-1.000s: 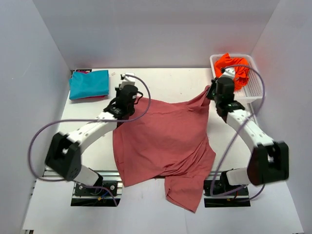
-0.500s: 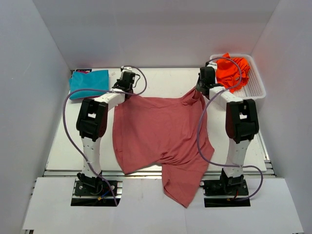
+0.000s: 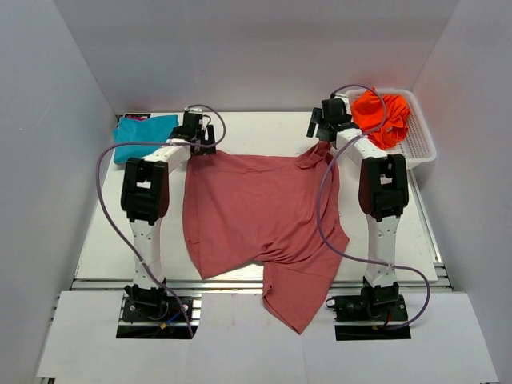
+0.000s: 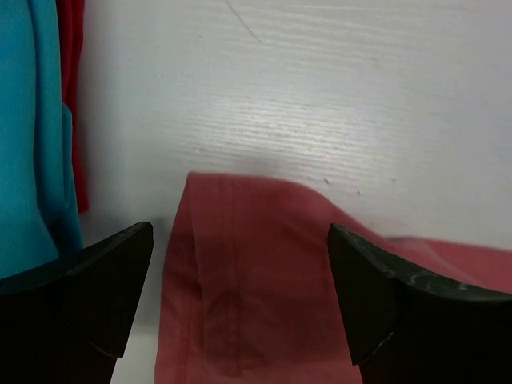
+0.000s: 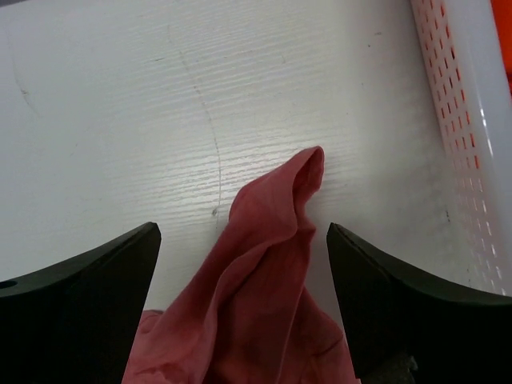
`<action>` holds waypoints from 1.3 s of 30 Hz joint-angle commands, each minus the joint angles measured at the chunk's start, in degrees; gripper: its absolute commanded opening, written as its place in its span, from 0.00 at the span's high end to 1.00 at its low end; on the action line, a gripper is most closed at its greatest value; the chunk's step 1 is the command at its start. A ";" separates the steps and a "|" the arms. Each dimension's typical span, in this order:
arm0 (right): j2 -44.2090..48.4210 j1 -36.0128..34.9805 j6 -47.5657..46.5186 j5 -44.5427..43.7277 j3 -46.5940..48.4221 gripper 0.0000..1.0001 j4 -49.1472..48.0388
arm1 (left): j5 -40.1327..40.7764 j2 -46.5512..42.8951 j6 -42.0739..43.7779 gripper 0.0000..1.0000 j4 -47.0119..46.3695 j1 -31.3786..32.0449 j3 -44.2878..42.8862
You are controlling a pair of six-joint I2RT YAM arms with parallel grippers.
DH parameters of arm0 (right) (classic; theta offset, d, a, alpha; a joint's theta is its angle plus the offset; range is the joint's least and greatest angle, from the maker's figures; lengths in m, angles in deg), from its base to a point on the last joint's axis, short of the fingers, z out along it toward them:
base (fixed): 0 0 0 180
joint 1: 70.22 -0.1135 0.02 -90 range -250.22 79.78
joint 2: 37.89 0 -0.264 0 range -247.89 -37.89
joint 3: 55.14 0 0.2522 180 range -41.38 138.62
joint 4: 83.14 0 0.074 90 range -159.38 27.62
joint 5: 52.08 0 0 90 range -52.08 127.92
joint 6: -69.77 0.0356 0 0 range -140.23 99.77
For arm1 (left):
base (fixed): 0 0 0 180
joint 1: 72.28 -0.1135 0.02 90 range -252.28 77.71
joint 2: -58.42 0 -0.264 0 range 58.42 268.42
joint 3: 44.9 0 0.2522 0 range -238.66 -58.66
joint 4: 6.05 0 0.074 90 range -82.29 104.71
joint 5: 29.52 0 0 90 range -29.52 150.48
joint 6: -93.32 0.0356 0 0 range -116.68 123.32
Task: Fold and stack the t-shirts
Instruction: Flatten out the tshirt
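The dusty-red t-shirt [image 3: 260,220] lies spread on the white table, its lower end hanging over the near edge. My left gripper [image 3: 202,142] stands open above its far-left corner [image 4: 240,264], which lies flat between the jaws. My right gripper [image 3: 322,132] is open over the far-right corner [image 5: 276,256], which lies bunched in a ridge between the jaws. A folded teal t-shirt [image 3: 144,137] rests at the far left, also seen as the teal t-shirt [image 4: 28,128] in the left wrist view. The bright orange t-shirt [image 3: 382,114] sits crumpled in the basket.
A white mesh basket [image 3: 420,144] stands at the far right, its wall [image 5: 468,144] close beside the right gripper. White walls enclose the table on three sides. A red item [image 4: 76,96] lies under the teal shirt.
Both arms stretched forward, drawing the red shirt's far corners toward the back of the table. Both grippers then opened and let the corners drop onto the table.
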 commanded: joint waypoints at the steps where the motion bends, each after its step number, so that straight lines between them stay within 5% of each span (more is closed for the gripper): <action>1: 7.38 -0.06 -1.10 0.59 -0.21 0.10 1.87 | -5.93 -12.39 -1.73 0.00 -1.17 -0.04 7.26; 9: 20.47 0.03 1.27 3.05 -18.65 0.10 -0.07 | -11.04 -24.62 -6.21 0.00 -5.23 -0.56 24.87; 32: 22.08 0.21 0.92 3.76 -20.43 0.10 3.10 | -21.48 -15.66 -9.12 0.19 -11.37 -4.52 27.25; 39: 21.55 0.12 1.00 3.67 -20.34 0.10 3.27 | -24.04 -15.14 -9.12 0.37 -13.05 -5.05 27.25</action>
